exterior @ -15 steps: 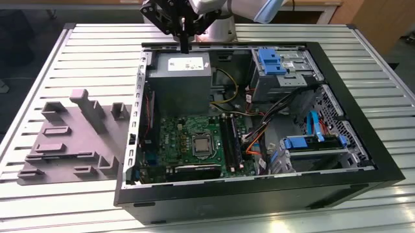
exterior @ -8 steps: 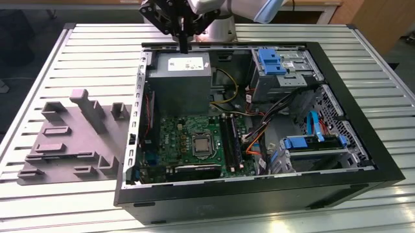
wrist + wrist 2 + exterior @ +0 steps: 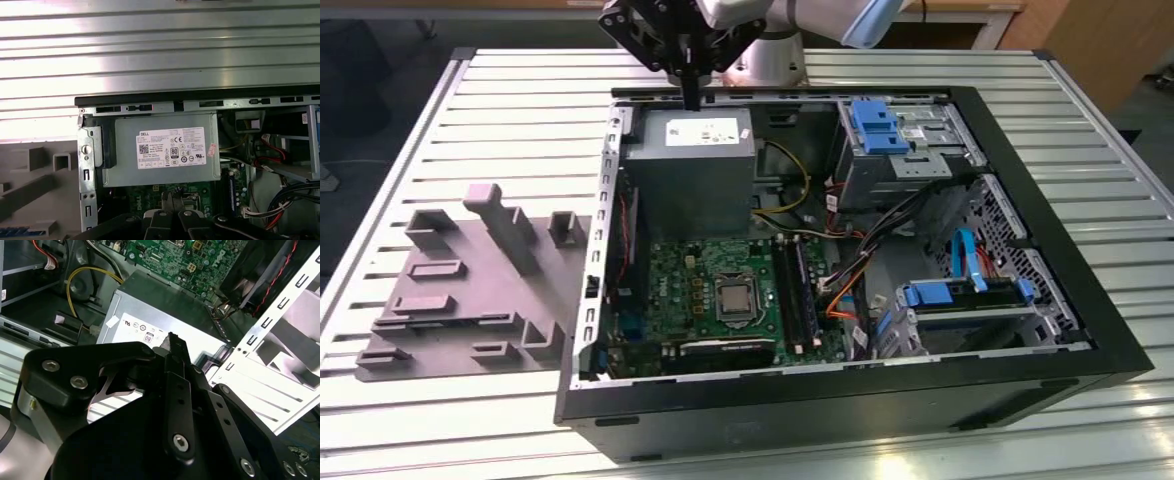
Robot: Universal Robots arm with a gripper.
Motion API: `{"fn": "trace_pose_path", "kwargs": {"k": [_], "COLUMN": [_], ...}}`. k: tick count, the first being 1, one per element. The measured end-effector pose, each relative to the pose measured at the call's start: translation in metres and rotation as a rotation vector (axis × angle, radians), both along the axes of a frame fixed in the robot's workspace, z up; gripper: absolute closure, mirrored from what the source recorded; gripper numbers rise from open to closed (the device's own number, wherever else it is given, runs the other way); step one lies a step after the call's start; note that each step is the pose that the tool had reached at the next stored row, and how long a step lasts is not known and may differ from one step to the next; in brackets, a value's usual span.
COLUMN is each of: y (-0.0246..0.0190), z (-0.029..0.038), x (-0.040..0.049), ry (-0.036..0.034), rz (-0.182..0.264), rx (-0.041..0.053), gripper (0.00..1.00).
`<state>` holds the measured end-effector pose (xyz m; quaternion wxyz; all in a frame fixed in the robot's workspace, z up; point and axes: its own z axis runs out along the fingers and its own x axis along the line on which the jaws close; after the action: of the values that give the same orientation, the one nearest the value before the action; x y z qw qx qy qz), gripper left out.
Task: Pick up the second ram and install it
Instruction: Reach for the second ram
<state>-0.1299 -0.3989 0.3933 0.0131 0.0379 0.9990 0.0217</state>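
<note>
My gripper [image 3: 690, 100] hangs above the far edge of the open computer case [image 3: 827, 405], over the grey power supply [image 3: 687, 150]. Its black fingers come together at the tips, with nothing visible between them, in both wrist views [image 3: 174, 340] [image 3: 172, 196]. The green board [image 3: 720, 290] lies lower in the case, with long dark slots [image 3: 801, 295] along the side toward the exterior view's right. I cannot tell whether a stick stands in them. The second ram is in a long holder of the grey tray.
A grey moulded tray [image 3: 454, 300] with raised blocks lies on the slatted table [image 3: 520, 100] at the exterior view's left. Blue drive brackets [image 3: 874, 125] and bundled cables [image 3: 854, 270] fill the case's right half. The case's metal wall [image 3: 87, 165] stands beside the power supply [image 3: 165, 150].
</note>
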Motion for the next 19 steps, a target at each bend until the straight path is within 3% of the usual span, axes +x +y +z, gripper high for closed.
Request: {"fn": "trace_pose_path", "kwargs": {"k": [19], "y": [0.0], "z": [0.0], "x": [-0.0129], "ry": [0.0], "rz": [0.0], "rx": [-0.0001], "gripper": [0.89]}}
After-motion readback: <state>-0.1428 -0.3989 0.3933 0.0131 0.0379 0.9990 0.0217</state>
